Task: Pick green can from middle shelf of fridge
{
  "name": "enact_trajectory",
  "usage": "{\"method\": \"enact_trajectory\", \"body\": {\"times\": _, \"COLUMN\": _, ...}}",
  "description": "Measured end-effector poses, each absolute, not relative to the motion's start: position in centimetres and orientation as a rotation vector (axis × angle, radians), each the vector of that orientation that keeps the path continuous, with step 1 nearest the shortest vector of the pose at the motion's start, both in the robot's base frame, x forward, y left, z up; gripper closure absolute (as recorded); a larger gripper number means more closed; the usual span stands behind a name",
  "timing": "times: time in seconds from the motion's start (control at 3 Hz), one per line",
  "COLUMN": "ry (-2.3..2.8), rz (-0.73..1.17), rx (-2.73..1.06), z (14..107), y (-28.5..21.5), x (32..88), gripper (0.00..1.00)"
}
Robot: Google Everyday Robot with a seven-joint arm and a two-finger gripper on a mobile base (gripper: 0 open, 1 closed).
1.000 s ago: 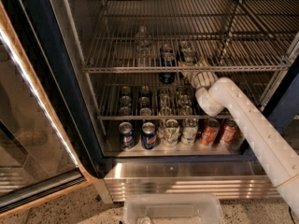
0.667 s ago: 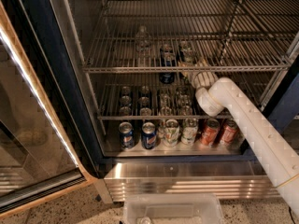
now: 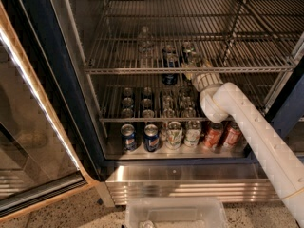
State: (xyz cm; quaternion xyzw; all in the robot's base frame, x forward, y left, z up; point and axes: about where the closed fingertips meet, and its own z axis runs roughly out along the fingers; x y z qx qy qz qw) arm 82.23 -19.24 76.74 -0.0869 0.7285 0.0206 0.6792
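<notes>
The fridge (image 3: pixel 57 80) stands open, with a dark blue frame and silver wire racks. The middle shelf (image 3: pixel 142 71) holds a clear bottle (image 3: pixel 145 42) and two silver-topped cans side by side behind its front bar. The right one, with a dull green side, is the green can (image 3: pixel 189 51); the left one (image 3: pixel 169 52) is darker. My gripper (image 3: pixel 194 68) reaches in under the upper rack's front bar, right at the green can's near side. Its yellowish fingers show past the white wrist (image 3: pixel 207 81), and I cannot tell whether they touch the can.
A dark blue can (image 3: pixel 169 78) shows just under the front bar. Several cans stand under the lower rack (image 3: pixel 111 119). On the fridge floor stand two blue cans (image 3: pixel 140 137), white printed cans (image 3: pixel 174 135) and orange-red cans (image 3: pixel 222 135). A clear plastic bin (image 3: pixel 173 213) sits below. The glass door (image 3: pixel 33 141) is at the left.
</notes>
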Motion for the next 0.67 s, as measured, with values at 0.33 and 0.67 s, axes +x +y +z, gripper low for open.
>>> {"method": "enact_trajectory", "body": {"times": 0.33, "ry": 1.612, "rz": 0.046, "rx": -0.175, "z": 77.3, "y": -19.5, "x": 80.9, "gripper": 1.00}}
{"method": "enact_trajectory", "body": {"times": 0.67, "ry": 1.589, "rz": 0.041, "rx": -0.166, "z": 78.0, "y": -19.9, "x": 79.9, "gripper": 1.00}}
